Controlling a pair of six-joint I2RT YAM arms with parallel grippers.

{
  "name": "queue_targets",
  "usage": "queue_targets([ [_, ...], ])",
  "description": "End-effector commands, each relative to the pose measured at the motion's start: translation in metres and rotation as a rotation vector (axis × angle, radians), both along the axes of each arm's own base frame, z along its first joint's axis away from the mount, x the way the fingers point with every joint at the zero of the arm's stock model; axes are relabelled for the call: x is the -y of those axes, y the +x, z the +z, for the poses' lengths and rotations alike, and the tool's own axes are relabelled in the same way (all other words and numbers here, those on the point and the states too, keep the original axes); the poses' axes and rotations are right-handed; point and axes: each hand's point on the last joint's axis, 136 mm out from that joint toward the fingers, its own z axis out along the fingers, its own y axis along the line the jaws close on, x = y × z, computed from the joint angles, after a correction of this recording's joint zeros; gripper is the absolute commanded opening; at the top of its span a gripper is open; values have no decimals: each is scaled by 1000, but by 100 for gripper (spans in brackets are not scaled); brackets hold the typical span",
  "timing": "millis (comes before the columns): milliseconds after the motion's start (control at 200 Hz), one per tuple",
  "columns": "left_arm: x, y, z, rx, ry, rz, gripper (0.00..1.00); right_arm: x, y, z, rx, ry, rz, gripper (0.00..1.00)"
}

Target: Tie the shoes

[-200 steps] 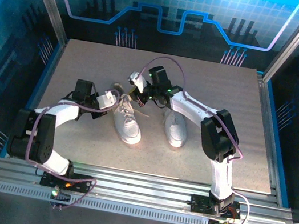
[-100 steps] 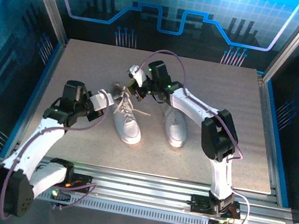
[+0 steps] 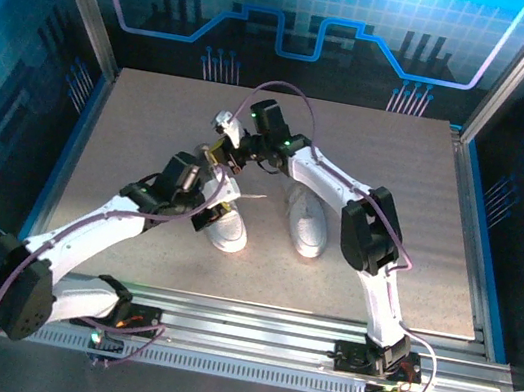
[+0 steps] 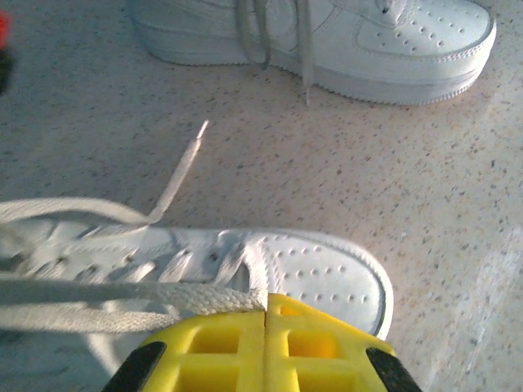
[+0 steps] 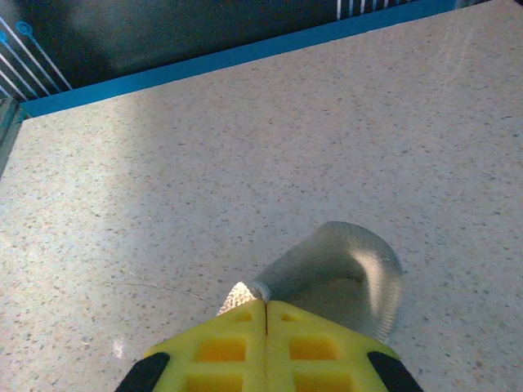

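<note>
Crossing laces, I judge: my left pincer [image 4: 266, 306] is clamped on one lace [image 4: 114, 296] of a shoe [image 4: 327, 278] (mid-table), my right pincer [image 5: 265, 304] pinched tight, seemingly on a second lace [image 5: 239, 297]; next, pull apart evenly.

Bare counter [image 3: 452, 209] lies open at 1 to 3 o'clock of the shoes [image 3: 309, 230], beyond the right arm [image 3: 368, 237], and at 9 to 10. The left arm [image 3: 94, 225] bars 8 o'clock. A loose lace [image 4: 181, 167] seems to cross the gap between the shoes.
</note>
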Motion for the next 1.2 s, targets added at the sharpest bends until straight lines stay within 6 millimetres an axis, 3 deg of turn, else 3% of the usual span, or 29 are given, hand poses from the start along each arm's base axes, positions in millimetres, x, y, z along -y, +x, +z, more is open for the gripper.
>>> queue_targets([
  [0, 16, 16, 13, 7, -60, 43, 0, -14, -15, 2, -32, 24, 81, 0],
  [190, 26, 18, 10, 15, -96, 35, 0, -17, -20, -1, -55, 41, 116, 0],
  [460, 50, 6, -20, -46, -110, 6, 0, -25, -25, 3, -39, 81, 158, 0],
  [650, 49, 13, -19, -17, -86, 26, 0, -32, -28, 12, -19, 124, 214, 0],
  [770, 41, 18, -9, 46, -75, 61, 46, -33, -28, 10, -17, 122, 219, 0],
  [785, 39, 19, -7, 58, -73, 66, 68, -33, -28, 9, -18, 120, 221, 0],
  [790, 38, 19, -7, 58, -71, 68, 68, -33, -28, 8, -19, 120, 221, 0],
  [795, 38, 19, -6, 63, -71, 69, 91, -32, -28, 8, -20, 119, 220, 0],
  [810, 37, 20, -3, 76, -71, 74, 98, -32, -28, 7, -21, 118, 221, 0],
  [1005, 12, 20, 35, 212, -71, 161, 99, -27, -32, -2, -25, 103, 219, 0],
  [1196, -49, 19, 74, 275, -156, 492, 99, -25, -29, 0, -6, 104, 202, 0],
])
